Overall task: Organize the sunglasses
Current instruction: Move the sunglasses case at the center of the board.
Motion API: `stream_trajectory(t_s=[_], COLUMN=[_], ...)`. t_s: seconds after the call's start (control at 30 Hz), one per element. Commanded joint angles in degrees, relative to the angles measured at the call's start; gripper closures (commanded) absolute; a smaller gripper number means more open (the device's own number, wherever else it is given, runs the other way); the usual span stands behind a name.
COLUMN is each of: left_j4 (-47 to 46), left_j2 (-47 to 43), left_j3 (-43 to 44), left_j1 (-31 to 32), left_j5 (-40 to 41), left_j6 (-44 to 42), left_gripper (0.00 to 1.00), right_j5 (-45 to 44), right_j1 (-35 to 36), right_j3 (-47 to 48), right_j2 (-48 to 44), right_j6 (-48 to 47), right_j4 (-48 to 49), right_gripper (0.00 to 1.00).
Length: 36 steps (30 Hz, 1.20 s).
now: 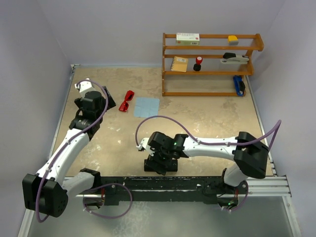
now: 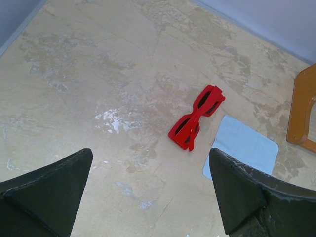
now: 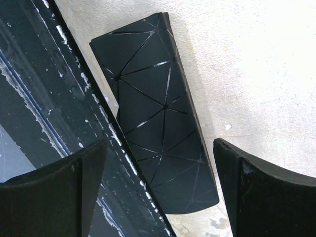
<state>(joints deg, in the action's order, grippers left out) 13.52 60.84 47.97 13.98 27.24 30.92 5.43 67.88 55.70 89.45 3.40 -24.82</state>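
The red sunglasses [image 1: 127, 100] lie folded on the table, left of a light blue cloth [image 1: 147, 106]. In the left wrist view the sunglasses [image 2: 196, 117] lie ahead of my open left gripper [image 2: 150, 192], which hovers above the table short of them. My left gripper [image 1: 101, 102] is just left of the glasses in the top view. My right gripper [image 1: 159, 165] is open over the black faceted case [image 3: 157, 111], its fingers on either side of the case's near end without touching it. The case lies along the black rail at the table's near edge.
A wooden shelf [image 1: 210, 64] stands at the back right with a box, a notebook, a stamp, a stapler and a blue item on it. The black base rail [image 1: 163, 190] runs along the near edge. Grey walls enclose the table.
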Motion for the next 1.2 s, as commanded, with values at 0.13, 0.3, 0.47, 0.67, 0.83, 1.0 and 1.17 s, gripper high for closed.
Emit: stream_trajectory(t_s=[0.13,0.3,0.47,0.67,0.83,1.0,1.17], left_j4=[-0.25,-0.08,0.08,0.02,0.08,0.37,0.54], left_j2=[-1.53,-1.77,-2.04,-2.06,-2.19,-2.7,-2.98], left_j3=[0.4,0.46,0.42,0.38,0.36,0.26,0.27], left_j1=[-1.06,-1.23,-1.32,-1.32,-1.32,-1.32,-1.32], left_j5=[-0.72,-0.97,-1.12,-1.61,-2.25,-2.88,-3.42], left_j6=[0.64,0.55,0.54,0.72,0.8,0.87,0.9], left_gripper=[0.01,0.01,0.01,0.01,0.01,0.01,0.01], right_j5=[1.35,-0.07,-1.1,-3.6,-9.0,-10.58,-12.79], right_j1=[0.49,0.45,0.45,0.33,-0.81,-6.2,-13.37], right_j3=[-0.42,-0.95,-1.72,-2.06,-3.0,-5.34,-5.42], right_j2=[2.39,2.75,2.56,2.22,1.23,-0.92,-1.99], right_j6=[-0.74,0.34,1.94,6.06,9.5,12.9,14.76], right_j4=[2.4,3.52,3.8,4.76,5.84,7.33,7.86], right_gripper=[0.14,0.2,0.42,0.78,0.79,0.8,0.8])
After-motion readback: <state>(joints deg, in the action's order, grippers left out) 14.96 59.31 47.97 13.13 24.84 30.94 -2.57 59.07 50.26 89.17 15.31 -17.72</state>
